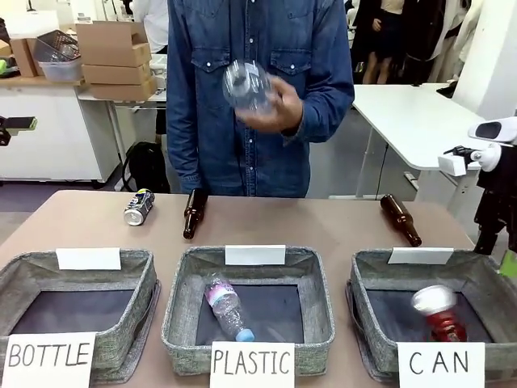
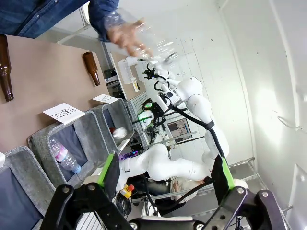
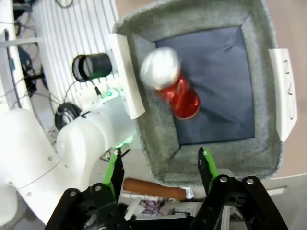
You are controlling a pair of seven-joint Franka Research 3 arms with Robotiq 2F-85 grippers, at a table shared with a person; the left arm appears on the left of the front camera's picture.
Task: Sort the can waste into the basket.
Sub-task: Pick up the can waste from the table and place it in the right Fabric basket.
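A red can (image 1: 442, 318) falls blurred inside the grey basket (image 1: 373, 271) with the "CAN" card, at the right. From the right wrist view the red can (image 3: 178, 94) is still dropping towards the basket's dark floor, below my right gripper (image 3: 160, 165), which hangs open above the basket's rim (image 3: 218, 168) with nothing between its fingers. A dark blue and silver can (image 1: 139, 207) lies on the table at the far left. My left gripper (image 2: 165, 165) is open and empty, raised off the table.
Baskets marked "PLASTIC" (image 1: 179, 299), holding a clear bottle (image 1: 227, 308), and "BOTTLE" (image 1: 137, 303) stand to the left. Two brown bottles (image 1: 193, 212) (image 1: 401, 218) lie on the table. The person at the far side holds a clear plastic bottle (image 1: 249, 86).
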